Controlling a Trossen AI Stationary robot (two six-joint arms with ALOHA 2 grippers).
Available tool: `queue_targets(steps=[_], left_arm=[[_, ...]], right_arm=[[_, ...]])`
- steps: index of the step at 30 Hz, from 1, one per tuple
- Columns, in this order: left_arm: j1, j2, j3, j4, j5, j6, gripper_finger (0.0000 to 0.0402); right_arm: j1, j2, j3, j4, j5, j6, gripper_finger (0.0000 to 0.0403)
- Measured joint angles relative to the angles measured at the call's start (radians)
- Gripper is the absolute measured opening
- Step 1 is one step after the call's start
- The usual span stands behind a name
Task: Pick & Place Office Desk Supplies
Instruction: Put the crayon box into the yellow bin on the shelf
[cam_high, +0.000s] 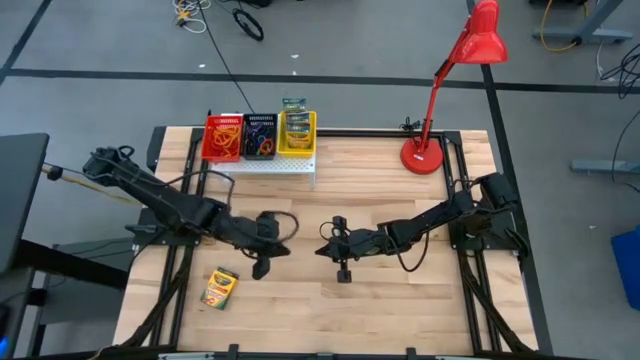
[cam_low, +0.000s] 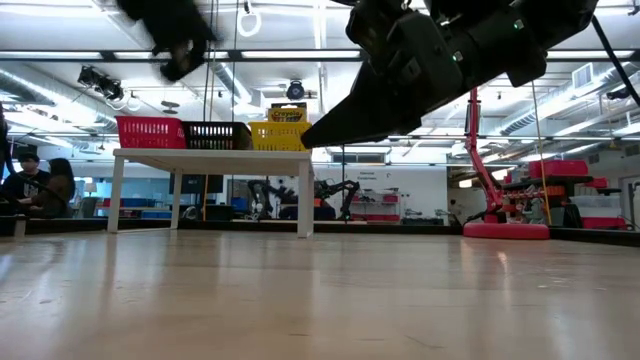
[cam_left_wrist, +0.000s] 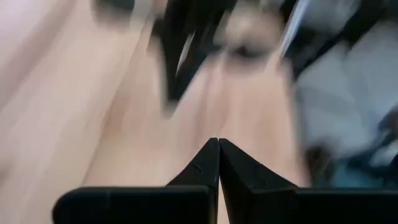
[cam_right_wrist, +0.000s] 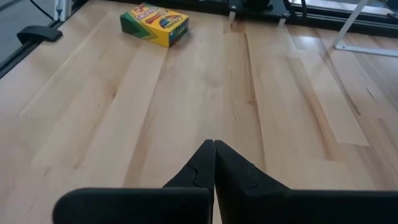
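One yellow-and-green crayon box (cam_high: 219, 287) (cam_right_wrist: 154, 25) lies flat on the wooden table (cam_high: 400, 300), near its front left. Both grippers hover over the middle of the table, tip facing tip. My left gripper (cam_high: 287, 244) (cam_left_wrist: 219, 142) is shut with nothing between its fingers. My right gripper (cam_high: 322, 248) (cam_right_wrist: 214, 143) is shut and holds nothing too; it hangs clear of the table (cam_low: 305, 143). The crayon box lies in front of and left of both.
A white stand (cam_high: 265, 166) at the far edge carries a red basket (cam_high: 222, 138) of orange bands, a black basket (cam_high: 261, 137) of coloured loops and a yellow basket (cam_high: 298, 130) holding a crayon box. A red desk lamp (cam_high: 424, 155) stands at the far right.
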Motion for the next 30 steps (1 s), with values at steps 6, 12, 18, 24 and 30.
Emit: queue_targets(steps=[6, 12, 18, 24, 30], left_arm=[[-0.010, 0.001, -0.002, -0.338, 0.100, -0.139, 0.0019], [-0.067, 0.022, -0.002, -0.635, 0.168, -0.210, 0.0097], [-0.079, 0.064, -0.002, -0.742, 0.261, -0.199, 0.0169], [-0.080, 0.114, -0.005, -0.764, 0.286, -0.100, 0.0220], [-0.093, 0.148, -0.091, -0.717, 0.411, -0.016, 0.0217]], right_arm=[[-0.005, 0.000, 0.000, -0.015, 0.000, -0.001, 0.0006], [-0.006, 0.000, 0.000, -0.014, 0.000, -0.001, 0.0006], [-0.006, 0.000, 0.000, -0.021, 0.000, -0.001, 0.0006], [-0.006, 0.000, 0.000, -0.028, 0.000, -0.003, 0.0006], [-0.006, 0.000, 0.000, -0.037, 0.000, -0.006, 0.0006]])
